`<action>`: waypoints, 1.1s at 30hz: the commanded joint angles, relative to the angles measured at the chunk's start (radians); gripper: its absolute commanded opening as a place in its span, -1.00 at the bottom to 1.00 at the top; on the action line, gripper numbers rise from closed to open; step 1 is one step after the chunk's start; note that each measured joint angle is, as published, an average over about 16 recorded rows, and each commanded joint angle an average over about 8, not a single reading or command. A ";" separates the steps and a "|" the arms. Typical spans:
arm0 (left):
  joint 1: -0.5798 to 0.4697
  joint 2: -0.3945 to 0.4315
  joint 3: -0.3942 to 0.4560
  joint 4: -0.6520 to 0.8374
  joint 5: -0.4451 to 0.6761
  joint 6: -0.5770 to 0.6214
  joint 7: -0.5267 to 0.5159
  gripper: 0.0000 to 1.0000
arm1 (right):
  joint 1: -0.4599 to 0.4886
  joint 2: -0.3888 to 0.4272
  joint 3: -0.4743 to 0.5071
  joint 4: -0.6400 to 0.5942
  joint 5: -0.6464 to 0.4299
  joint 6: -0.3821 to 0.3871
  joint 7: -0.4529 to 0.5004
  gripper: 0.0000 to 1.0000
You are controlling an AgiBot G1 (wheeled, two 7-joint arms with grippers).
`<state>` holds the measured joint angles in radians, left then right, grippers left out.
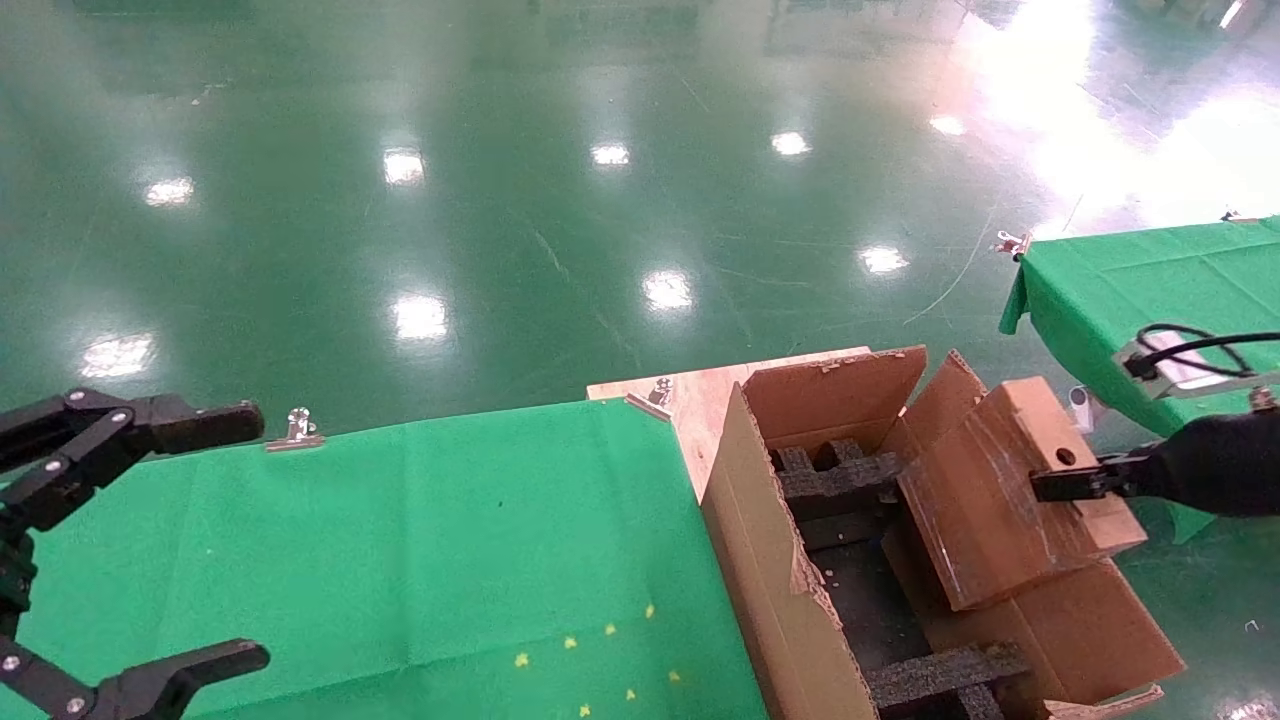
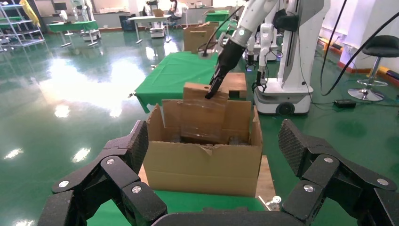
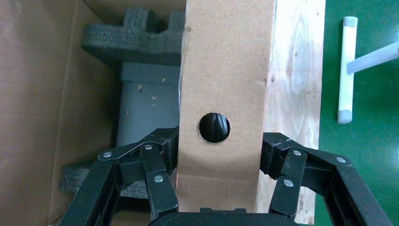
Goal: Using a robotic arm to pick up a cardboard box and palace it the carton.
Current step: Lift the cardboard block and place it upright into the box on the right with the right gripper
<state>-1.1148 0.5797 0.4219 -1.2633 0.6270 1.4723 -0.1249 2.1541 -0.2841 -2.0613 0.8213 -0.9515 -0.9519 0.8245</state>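
A: Between the fingers of the right gripper (image 3: 219,162), what does the unit hold?

B: The cardboard box (image 1: 1010,490). The fingers clamp its two broad faces, with the narrow side and its round hole facing the wrist. The robotic arm (image 2: 244,28) carries it tilted, above the open carton (image 1: 800,560), over the black foam inserts (image 3: 131,40).

A: And the left gripper (image 1: 150,540)?

B: Spread wide over the green table (image 1: 400,560), well apart from the carton.

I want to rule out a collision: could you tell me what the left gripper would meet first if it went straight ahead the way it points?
Probably the right arm: the open left gripper points over the carton towards it, nothing between, though depth is unclear.
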 commanded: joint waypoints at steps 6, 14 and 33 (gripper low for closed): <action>0.000 0.000 0.000 0.000 0.000 0.000 0.000 1.00 | -0.029 -0.007 -0.024 0.050 -0.031 0.060 0.046 -1.00; 0.000 0.000 0.000 0.000 0.000 0.000 0.000 1.00 | -0.062 -0.024 -0.044 0.085 -0.050 0.118 0.088 -1.00; 0.000 0.000 0.000 0.000 0.000 0.000 0.000 1.00 | -0.213 -0.138 -0.063 0.038 -0.013 0.247 0.094 -1.00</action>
<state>-1.1149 0.5795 0.4224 -1.2633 0.6267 1.4721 -0.1247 1.9421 -0.4223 -2.1244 0.8583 -0.9672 -0.7057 0.9157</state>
